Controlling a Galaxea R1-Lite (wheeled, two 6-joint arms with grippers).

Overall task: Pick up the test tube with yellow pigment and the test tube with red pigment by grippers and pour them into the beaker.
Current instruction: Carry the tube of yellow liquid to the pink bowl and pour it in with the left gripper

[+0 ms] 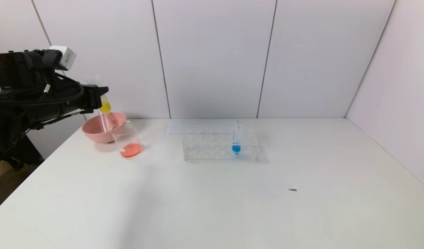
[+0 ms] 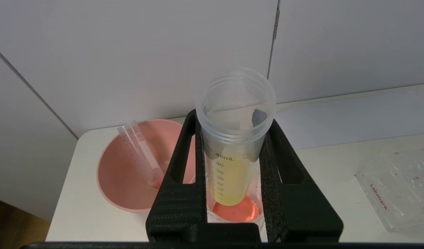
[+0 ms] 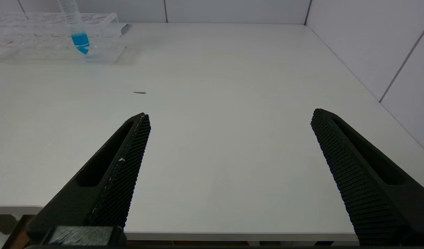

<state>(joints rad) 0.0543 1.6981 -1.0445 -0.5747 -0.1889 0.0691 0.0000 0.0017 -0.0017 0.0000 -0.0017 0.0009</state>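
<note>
My left gripper (image 1: 100, 95) is shut on the test tube with yellow pigment (image 1: 105, 106) and holds it upright, mouth up, up and to the left of the beaker (image 1: 127, 135). In the left wrist view the tube (image 2: 232, 166) sits between the black jaws of that gripper (image 2: 232, 119), with yellow liquid in its lower part. The beaker's bottom (image 2: 236, 211) shows right below it, holding red-orange liquid. An empty clear tube (image 2: 141, 154) leans in the pink bowl (image 2: 122, 186). My right gripper (image 3: 229, 114) is open and empty over the table's front edge, out of the head view.
The pink bowl (image 1: 94, 133) stands against the beaker at the table's far left. A clear rack (image 1: 212, 145) at the middle back holds a blue-liquid tube (image 1: 236, 147). A white sheet (image 1: 198, 125) lies behind it. A small dark speck (image 1: 292, 190) lies right of centre.
</note>
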